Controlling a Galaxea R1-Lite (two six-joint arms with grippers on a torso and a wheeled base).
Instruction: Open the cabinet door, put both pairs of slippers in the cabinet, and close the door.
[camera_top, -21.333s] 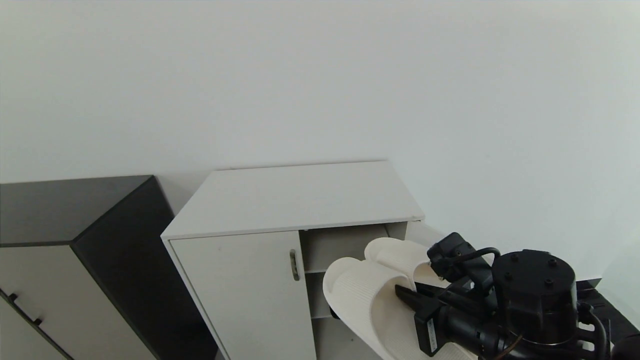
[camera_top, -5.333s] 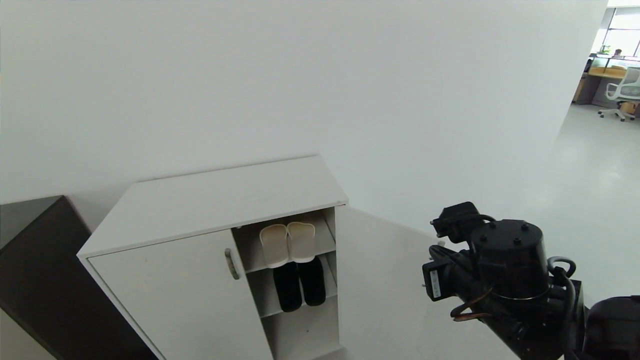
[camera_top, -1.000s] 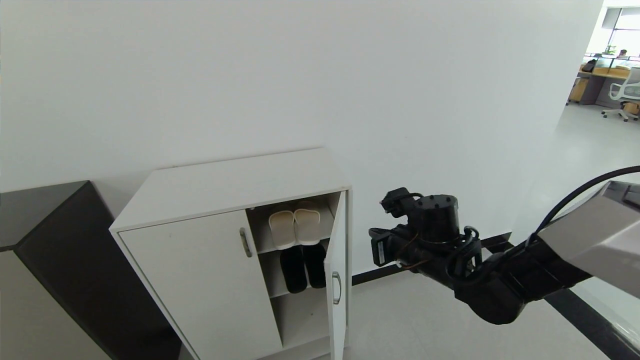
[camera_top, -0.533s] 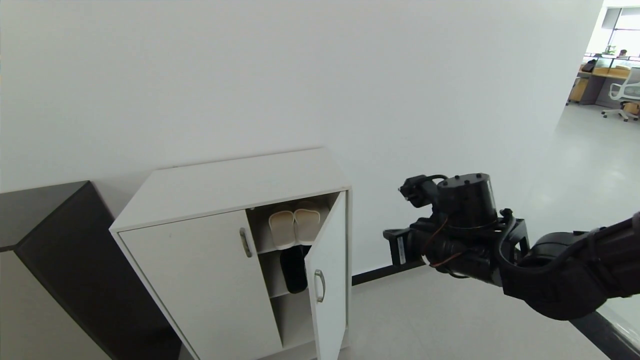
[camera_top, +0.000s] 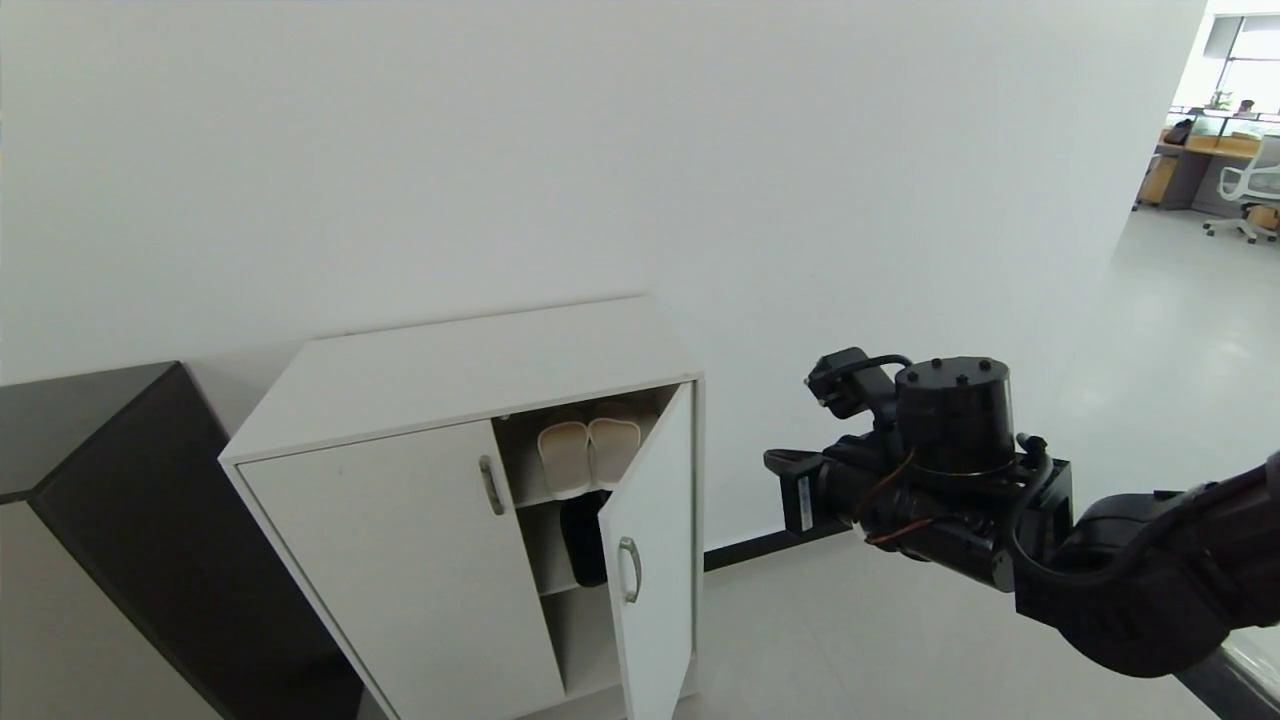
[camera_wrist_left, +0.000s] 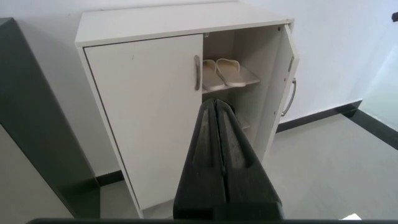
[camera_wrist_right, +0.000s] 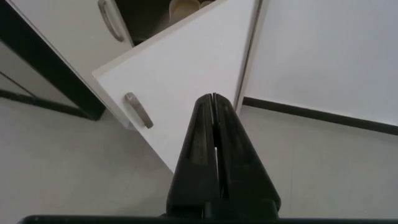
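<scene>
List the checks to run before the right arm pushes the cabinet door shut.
1. Cream flat slippers on the upper shelf, inside the cabinet: ok.
2. Black slippers one level below, inside: ok.
3. Black pair clear of the door's swing: cannot tell, the door hides part of it.
4. White right-hand cabinet door shut: not ok, it stands ajar.
5. Right pincer shut, empty, facing the door's outer face: ok.
6. Left pincer shut, empty: ok.
</scene>
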